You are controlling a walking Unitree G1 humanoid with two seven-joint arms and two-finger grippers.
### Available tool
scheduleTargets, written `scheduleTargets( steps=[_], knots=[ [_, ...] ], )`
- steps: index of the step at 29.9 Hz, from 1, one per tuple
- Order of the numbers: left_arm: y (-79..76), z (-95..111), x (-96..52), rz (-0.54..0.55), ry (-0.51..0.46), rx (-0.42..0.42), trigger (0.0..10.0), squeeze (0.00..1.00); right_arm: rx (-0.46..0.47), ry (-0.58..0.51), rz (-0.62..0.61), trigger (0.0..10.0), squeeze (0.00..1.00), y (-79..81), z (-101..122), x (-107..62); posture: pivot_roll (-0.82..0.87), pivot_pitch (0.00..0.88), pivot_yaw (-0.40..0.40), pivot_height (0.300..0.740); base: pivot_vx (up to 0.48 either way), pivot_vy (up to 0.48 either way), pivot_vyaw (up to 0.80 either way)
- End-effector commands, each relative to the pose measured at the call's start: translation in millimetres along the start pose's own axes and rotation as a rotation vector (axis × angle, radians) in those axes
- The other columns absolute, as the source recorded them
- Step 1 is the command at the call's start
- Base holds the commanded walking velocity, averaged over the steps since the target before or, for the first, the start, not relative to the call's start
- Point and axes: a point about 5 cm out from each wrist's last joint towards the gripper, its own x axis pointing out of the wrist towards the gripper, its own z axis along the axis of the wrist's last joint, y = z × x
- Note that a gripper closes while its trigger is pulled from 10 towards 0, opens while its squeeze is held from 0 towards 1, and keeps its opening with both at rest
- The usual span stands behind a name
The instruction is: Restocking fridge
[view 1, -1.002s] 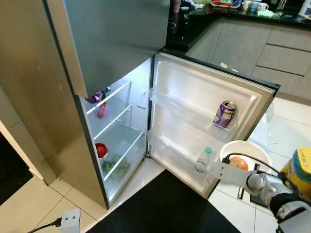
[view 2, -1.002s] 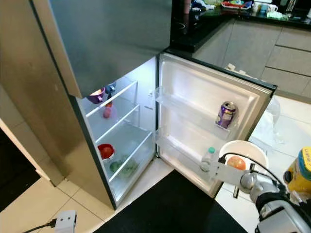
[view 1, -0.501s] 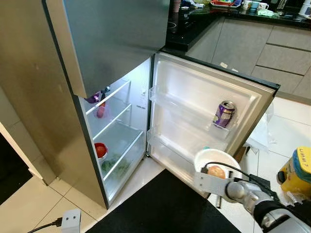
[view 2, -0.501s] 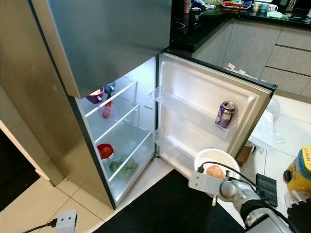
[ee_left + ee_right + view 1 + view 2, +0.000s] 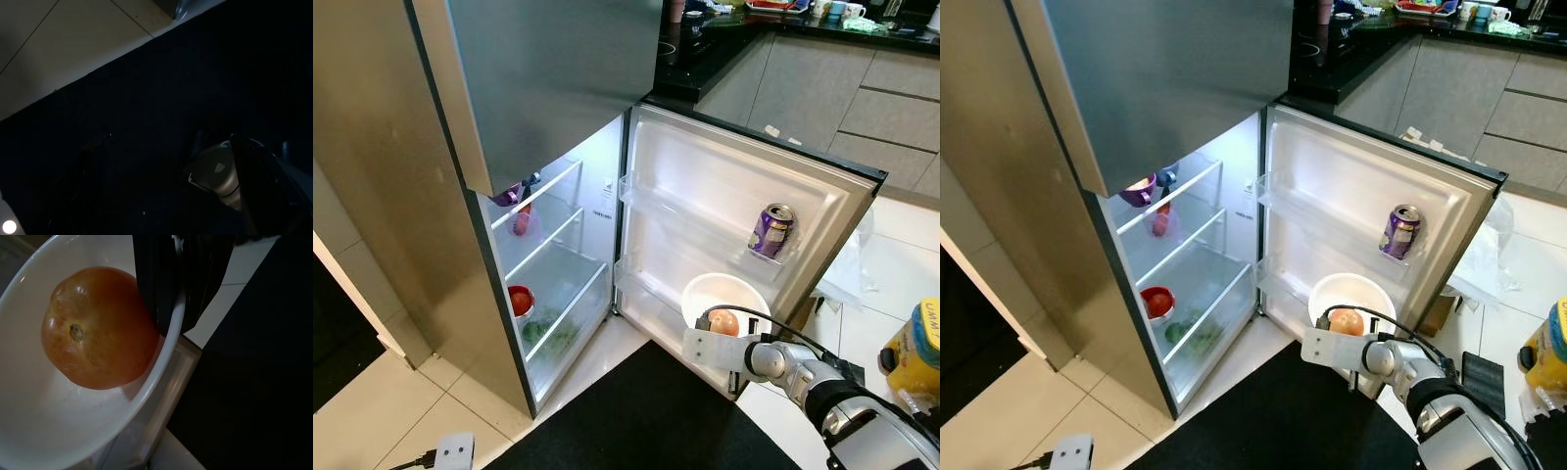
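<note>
In front of the open fridge (image 5: 558, 117), your right gripper (image 5: 171, 308) has carried the white bowl (image 5: 724, 299) leftward since a second ago: it was out over the tiles beside the door's edge, and now it hangs before the lower door shelf (image 5: 651, 308), hiding the small water bottle that showed there earlier. The whole view has also slid a little, so your head moved too. The fingers (image 5: 156, 284) are pinched on the bowl's rim, one inside and one outside.

The fridge is tall, with a brushed steel skin. Its lower door (image 5: 744, 206) is swung wide, white moulded plastic inside with clear rails. Lit glass shelves (image 5: 543, 235) hold a purple item at the top and a red bowl (image 5: 519, 302) lower down, with leafy greens (image 5: 548, 333) at the bottom. A dented purple can (image 5: 771, 232) leans in the upper door shelf.

Underfoot lies a black mat (image 5: 646, 421) on pale square tiles (image 5: 401, 411). Grey cabinets under a dark counter (image 5: 822, 24) run behind, cluttered with cups. A yellow container (image 5: 915, 343) stands on the floor at your right.

The bowl is smooth, glossy and round. In it sits one orange-red tomato (image 5: 98, 328), shiny, with a small brown stem scar.

Your left gripper (image 5: 161, 191) hangs idle over the mat in the dark; whether it is spread or pressed together I cannot tell.
</note>
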Motion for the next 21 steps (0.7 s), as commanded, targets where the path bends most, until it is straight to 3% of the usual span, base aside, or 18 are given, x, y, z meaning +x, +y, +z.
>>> scheduleTargets(
  steps=[1,8,14,18,21],
  knots=[
    [4.9,-6.2,-2.9,0.001,0.017,0.024,10.0,0.00,-0.011,0.022,-0.028,10.0,0.00,-5.6,-4.7,-2.0,0.09,0.087,-0.029,0.740,0.000,0.000,0.00],
    [14.4,-16.5,-9.4,0.004,0.021,0.037,10.0,0.00,-0.022,0.025,-0.101,10.0,0.00,-18.3,-5.6,-4.6,0.10,0.140,-0.017,0.740,0.000,0.000,0.00],
    [19.9,-18.1,-12.0,0.000,0.014,0.051,10.0,0.00,-0.042,0.007,-0.195,10.0,0.00,-45.1,-4.0,-12.1,0.10,0.178,-0.006,0.740,0.000,0.000,0.00],
    [20.1,-16.3,-11.7,-0.004,0.006,0.056,10.0,0.00,-0.048,0.015,-0.223,10.0,0.00,-54.8,-6.1,-16.0,0.10,0.183,-0.003,0.740,0.000,0.000,0.00],
    [20.6,-15.2,-11.8,-0.008,0.000,0.060,10.0,0.00,-0.034,0.065,-0.237,10.0,0.00,-60.1,-19.8,-22.0,0.10,0.189,0.004,0.740,0.000,0.000,0.00]
  ],
)
